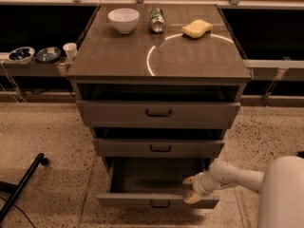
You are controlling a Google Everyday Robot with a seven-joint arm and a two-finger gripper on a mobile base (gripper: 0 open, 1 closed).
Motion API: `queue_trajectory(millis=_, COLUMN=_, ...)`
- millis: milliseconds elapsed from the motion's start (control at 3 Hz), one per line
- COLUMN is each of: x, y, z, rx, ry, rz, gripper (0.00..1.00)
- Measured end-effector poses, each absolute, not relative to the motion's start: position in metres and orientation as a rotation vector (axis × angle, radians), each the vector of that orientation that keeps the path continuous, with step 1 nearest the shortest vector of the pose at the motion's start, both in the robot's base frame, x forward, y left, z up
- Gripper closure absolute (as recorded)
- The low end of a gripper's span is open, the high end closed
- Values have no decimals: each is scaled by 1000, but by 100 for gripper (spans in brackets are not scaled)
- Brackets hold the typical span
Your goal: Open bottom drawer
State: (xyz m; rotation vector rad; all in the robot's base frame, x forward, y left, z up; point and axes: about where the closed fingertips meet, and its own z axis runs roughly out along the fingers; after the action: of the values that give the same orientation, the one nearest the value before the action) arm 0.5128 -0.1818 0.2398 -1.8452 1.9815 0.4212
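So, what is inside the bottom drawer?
The bottom drawer shows only bare grey floor. Its front panel hides the nearest strip, and the gripper at its right front corner covers a little.

No legible text, label, brand or number anywhere. Print on can [157, 20] at back of cabinet top [190, 61] too small to read. For reference, gripper [191, 189] at right end of bottom drawer [142, 201], by its front panel
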Motion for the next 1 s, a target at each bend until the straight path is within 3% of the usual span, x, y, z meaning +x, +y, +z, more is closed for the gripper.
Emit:
queue_trajectory(millis=667, x=555, y=-166, z=218, rx=-1751, ry=1983, rz=425, gripper=89)
queue_trajectory(millis=1000, x=566, y=-157, z=185, rx=-1752, ry=2003, rz=419, gripper=100)
